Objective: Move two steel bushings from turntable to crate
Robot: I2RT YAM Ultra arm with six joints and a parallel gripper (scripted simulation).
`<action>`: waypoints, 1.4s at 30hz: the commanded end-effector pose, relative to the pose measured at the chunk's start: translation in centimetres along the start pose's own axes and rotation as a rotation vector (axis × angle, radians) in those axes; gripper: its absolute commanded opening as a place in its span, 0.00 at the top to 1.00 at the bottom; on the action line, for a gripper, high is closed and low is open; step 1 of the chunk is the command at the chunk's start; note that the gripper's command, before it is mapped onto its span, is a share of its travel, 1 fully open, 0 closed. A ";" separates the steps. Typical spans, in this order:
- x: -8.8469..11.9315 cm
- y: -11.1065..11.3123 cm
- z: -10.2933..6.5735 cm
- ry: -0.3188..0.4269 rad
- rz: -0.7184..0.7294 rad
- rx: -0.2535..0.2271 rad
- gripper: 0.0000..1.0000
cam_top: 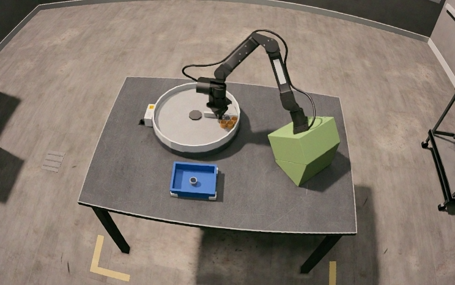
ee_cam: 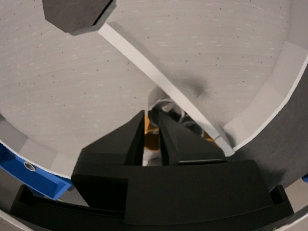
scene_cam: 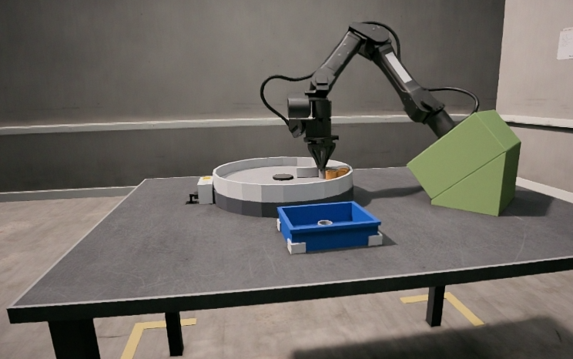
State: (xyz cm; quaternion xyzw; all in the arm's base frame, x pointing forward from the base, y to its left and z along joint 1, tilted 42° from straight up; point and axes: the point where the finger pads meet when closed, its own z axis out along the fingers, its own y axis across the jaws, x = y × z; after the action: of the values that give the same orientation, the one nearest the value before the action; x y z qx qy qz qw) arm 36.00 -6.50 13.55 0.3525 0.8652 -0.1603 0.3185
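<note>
A steel bushing point(cam_top: 192, 183) point(scene_cam: 320, 223) point(ee_cam: 30, 166) stands in the blue crate point(cam_top: 194, 194) point(scene_cam: 333, 240) point(ee_cam: 48, 184). On the round turntable point(cam_top: 181, 147) point(scene_cam: 253, 192), several orange bushings point(cam_top: 230, 125) point(scene_cam: 331, 174) point(ee_cam: 151, 141) stand clustered near the right wall, with a steel bushing point(cam_top: 227, 117) beside them. My gripper point(cam_top: 219, 116) point(scene_cam: 322, 169) point(ee_cam: 151, 116) is shut to a narrow gap, its tips low at the rim of a steel bushing point(scene_cam: 322, 174) point(ee_cam: 156, 94). No bushing is seen lifted. The fingers partly hide the cluster in the wrist view.
A low white bar point(cam_top: 210, 114) point(scene_cam: 306, 172) point(ee_cam: 150, 70) runs from the dark hub point(cam_top: 195, 114) point(scene_cam: 283, 176) point(ee_cam: 76, 14) toward the turntable wall, close to the bushings. The arm's green base block point(cam_top: 305, 144) point(scene_cam: 473, 165) stands on the right of the table.
</note>
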 end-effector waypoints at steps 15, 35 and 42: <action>0.2 0.2 -0.6 -0.008 -0.008 -0.004 0.87; 0.2 0.2 -0.6 -0.008 -0.008 -0.004 0.87; 1.1 0.2 0.7 0.011 -0.028 0.004 0.87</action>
State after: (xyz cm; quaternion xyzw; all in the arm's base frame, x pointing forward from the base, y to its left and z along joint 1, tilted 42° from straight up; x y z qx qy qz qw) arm 35.89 -6.51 13.47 0.3525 0.8654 -0.1607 0.3177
